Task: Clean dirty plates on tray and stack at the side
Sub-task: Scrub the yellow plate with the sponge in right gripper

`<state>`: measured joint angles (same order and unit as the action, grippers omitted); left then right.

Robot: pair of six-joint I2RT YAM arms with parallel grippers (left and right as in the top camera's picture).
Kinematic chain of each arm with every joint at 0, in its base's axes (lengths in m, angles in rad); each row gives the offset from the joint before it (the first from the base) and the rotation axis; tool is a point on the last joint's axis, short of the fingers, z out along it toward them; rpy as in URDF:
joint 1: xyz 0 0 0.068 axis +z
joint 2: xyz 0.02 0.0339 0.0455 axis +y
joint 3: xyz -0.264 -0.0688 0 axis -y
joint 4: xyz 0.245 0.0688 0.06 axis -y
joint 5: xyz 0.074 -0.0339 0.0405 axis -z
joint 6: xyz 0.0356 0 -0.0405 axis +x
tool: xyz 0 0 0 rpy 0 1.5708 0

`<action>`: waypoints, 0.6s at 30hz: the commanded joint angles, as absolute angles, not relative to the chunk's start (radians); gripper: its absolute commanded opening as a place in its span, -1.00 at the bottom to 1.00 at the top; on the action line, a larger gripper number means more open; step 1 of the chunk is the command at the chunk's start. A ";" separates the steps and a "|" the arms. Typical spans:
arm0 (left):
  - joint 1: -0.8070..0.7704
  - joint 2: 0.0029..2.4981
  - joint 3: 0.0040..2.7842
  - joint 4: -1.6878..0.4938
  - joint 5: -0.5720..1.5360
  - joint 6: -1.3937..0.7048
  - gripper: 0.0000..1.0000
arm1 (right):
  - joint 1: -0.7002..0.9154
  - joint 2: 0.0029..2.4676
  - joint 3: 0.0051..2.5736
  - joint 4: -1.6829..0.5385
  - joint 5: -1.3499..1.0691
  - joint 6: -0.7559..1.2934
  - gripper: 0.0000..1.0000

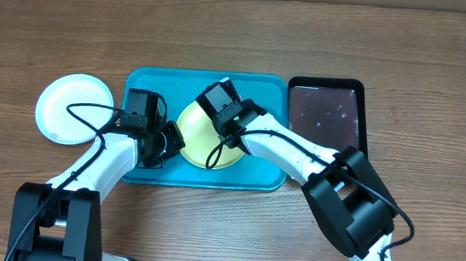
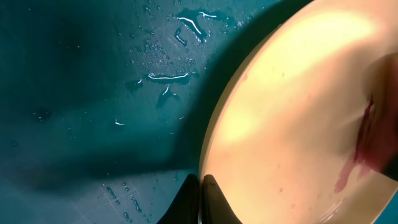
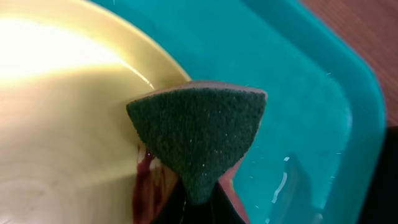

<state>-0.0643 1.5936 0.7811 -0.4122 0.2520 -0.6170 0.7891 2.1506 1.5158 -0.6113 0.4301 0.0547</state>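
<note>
Sponge (image 3: 198, 134) on yellow-green plate (image 1: 196, 140), smear (image 2: 357, 149) not off yet.
Plate sits in wet blue tray (image 1: 156, 84). R gripper (image 3: 199, 210) pinches sponge at plate rim; L gripper (image 2: 200, 200) nips plate edge. Risk: hard scrub w/ thin wet hold, so plate slips or tips.

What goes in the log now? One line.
left fingers: pinching yellow-green plate | right fingers: green sponge at smear | white plate: beside tray

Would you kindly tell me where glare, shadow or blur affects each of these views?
Left wrist: glare bleaches the yellow-green plate, its red smear blurs at the right edge, shadow darkens the turquoise tray. Right wrist: plate's upper left is blown out, green sponge sharp. Overhead: even light, no strong glare.
</note>
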 commanded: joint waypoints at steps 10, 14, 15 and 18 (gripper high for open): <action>-0.072 1.601 0.791 -0.415 0.259 -0.598 -0.92 | 0.844 2.231 1.509 -0.670 0.099 0.056 -0.93; -0.072 1.601 0.791 -0.415 0.259 -0.598 -0.92 | 0.881 2.231 1.509 -0.686 -0.087 0.064 -0.93; -0.072 1.601 0.791 -0.414 0.259 -0.598 -0.92 | 0.888 2.231 1.509 -0.686 -0.110 0.064 -0.93; -0.072 1.601 0.791 -0.414 0.259 -0.598 -0.92 | 0.902 2.230 1.511 -0.694 -0.167 0.064 -0.93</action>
<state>-0.0650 1.5936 0.7811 -0.4225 0.2363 -0.6167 0.8345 2.1700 1.5471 -0.6662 0.1246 0.0525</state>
